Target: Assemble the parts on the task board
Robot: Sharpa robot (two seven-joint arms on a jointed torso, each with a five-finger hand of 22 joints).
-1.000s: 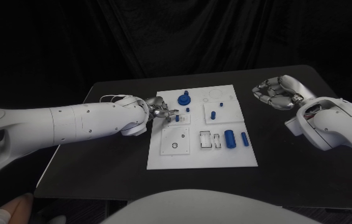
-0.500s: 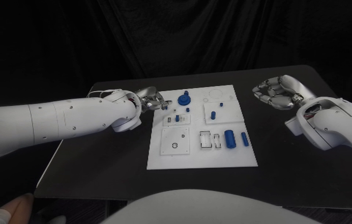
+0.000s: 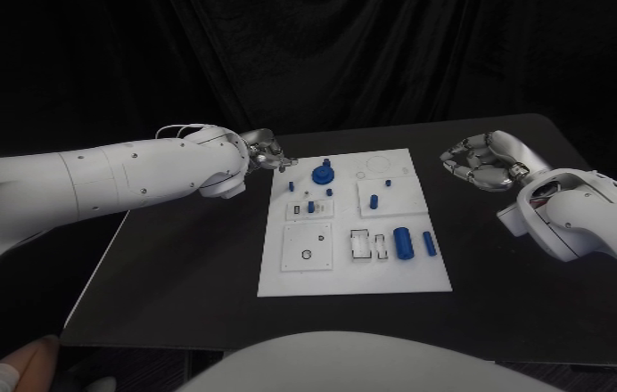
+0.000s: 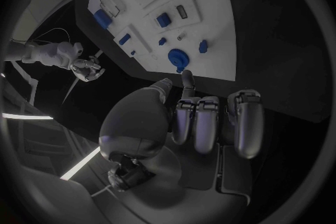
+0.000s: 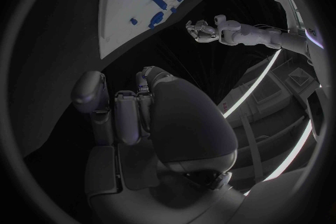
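Observation:
The white task board [image 3: 337,276] lies mid-table. On it stand a round blue knob [image 3: 323,175], a small blue peg [image 3: 373,201], a blue part [image 3: 311,206] in the left block, and a blue cylinder [image 3: 402,241] beside a slim blue piece [image 3: 430,244]. My left hand [image 3: 267,156] hovers just off the board's far left corner, fingers curled in with nothing in them. The left wrist view shows those curled fingers [image 4: 203,117] with the knob [image 4: 178,57] beyond. My right hand [image 3: 486,162] hangs right of the board, curled and empty.
Bare black table surrounds the board, widest to the left [image 3: 180,258] and near the front edge. A black curtain closes off the back. The table's right edge [image 3: 581,165] lies close to my right arm.
My left hand has drawn back from the board's left block toward the far left corner. The small blue part in that block, in view before, still shows. The right hand has held still.

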